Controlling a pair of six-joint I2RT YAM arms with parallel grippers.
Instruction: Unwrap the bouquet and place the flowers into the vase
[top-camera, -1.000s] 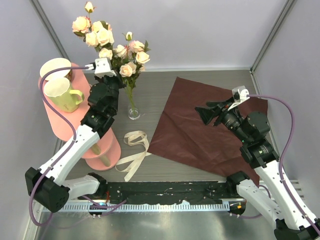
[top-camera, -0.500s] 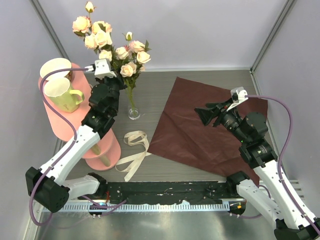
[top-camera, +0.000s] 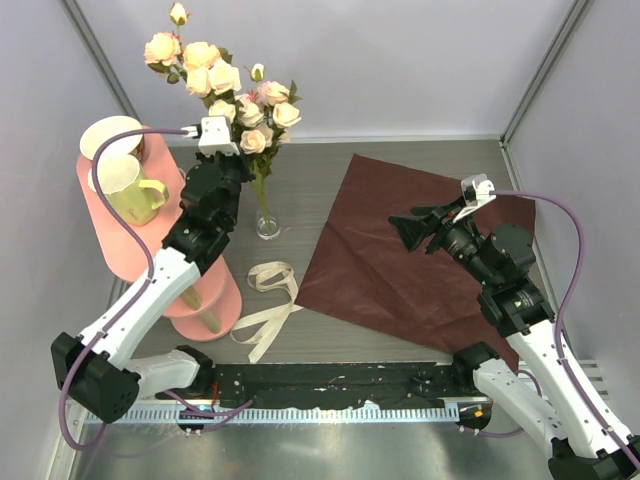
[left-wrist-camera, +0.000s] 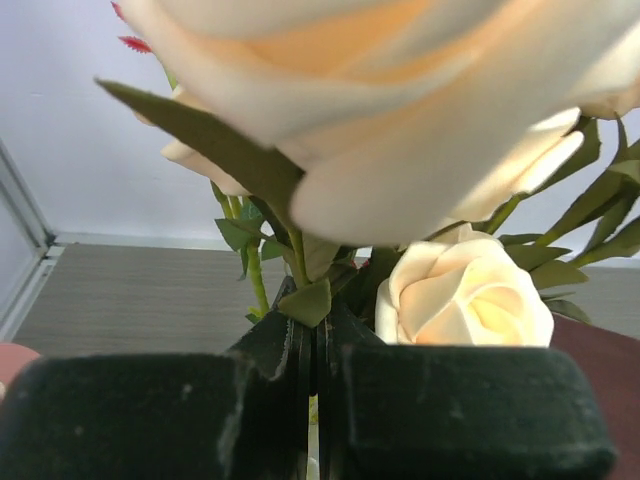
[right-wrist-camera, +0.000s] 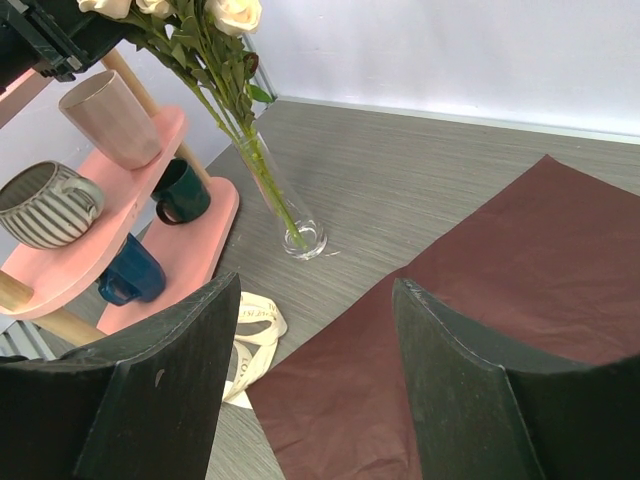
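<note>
The flowers (top-camera: 250, 115) are pale peach roses on thin green stems, and several stems stand in the narrow clear glass vase (top-camera: 267, 224) left of centre. My left gripper (top-camera: 233, 152) is up among the blooms, shut on a green stem. The left wrist view shows that stem and a leaf pinched at the tips of the left gripper (left-wrist-camera: 315, 330), with big roses (left-wrist-camera: 465, 295) close overhead. The bouquet's dark red paper (top-camera: 400, 260) lies spread flat. My right gripper (top-camera: 405, 228) hovers open above the paper (right-wrist-camera: 500, 330) with nothing in it, facing the vase (right-wrist-camera: 290, 215).
A cream ribbon (top-camera: 268, 290) lies loose on the table near the paper's left corner. A pink tiered rack (top-camera: 110, 225) stands at the left, bearing a yellow-green mug (top-camera: 125, 188) and a cream cup (top-camera: 110, 135). Its lower shelves hold dark mugs (right-wrist-camera: 180, 190).
My left gripper has shifted slightly right, and the top cluster of roses has swung right with it. The right arm has barely moved.
</note>
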